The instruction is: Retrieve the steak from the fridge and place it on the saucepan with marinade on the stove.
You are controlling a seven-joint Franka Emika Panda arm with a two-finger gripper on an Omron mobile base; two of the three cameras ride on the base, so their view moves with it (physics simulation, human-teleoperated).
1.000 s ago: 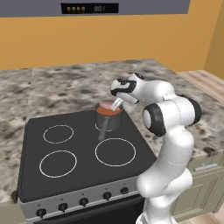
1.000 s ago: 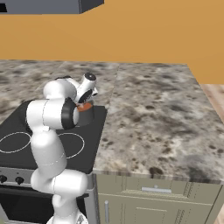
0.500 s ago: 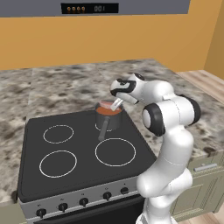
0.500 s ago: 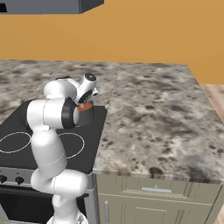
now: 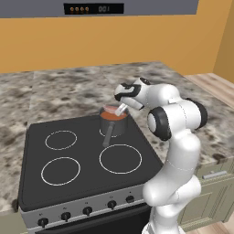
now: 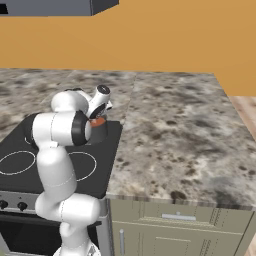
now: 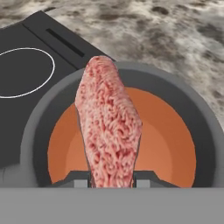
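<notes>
Nearest the hand camera, the two-finger tool (image 7: 111,180) is closed narrowly on one end of the flat, oblong slab of pinkish-red raw steak (image 7: 109,124), which juts out from between the dark tips and hangs directly over the small round dark-grey metal saucepan (image 7: 26,144). Beneath the meat lies the reddish-brown marinade (image 7: 164,144), and whether the far end of the slab already touches the liquid cannot be told. The steak looks soft and slick: gripped by one end it would likely sag, and wet meat could slide from the pads, so a hold across its thickness near the middle would probably be steadier. It seems light enough for the present grip. From the base, the pan stands on the back right burner of the black flat stove (image 5: 87,176) with white rings, its long straight handle (image 5: 107,135) pointing toward the front. Beyond and around the stove spreads the speckled grey stone counter (image 6: 190,130).
</notes>
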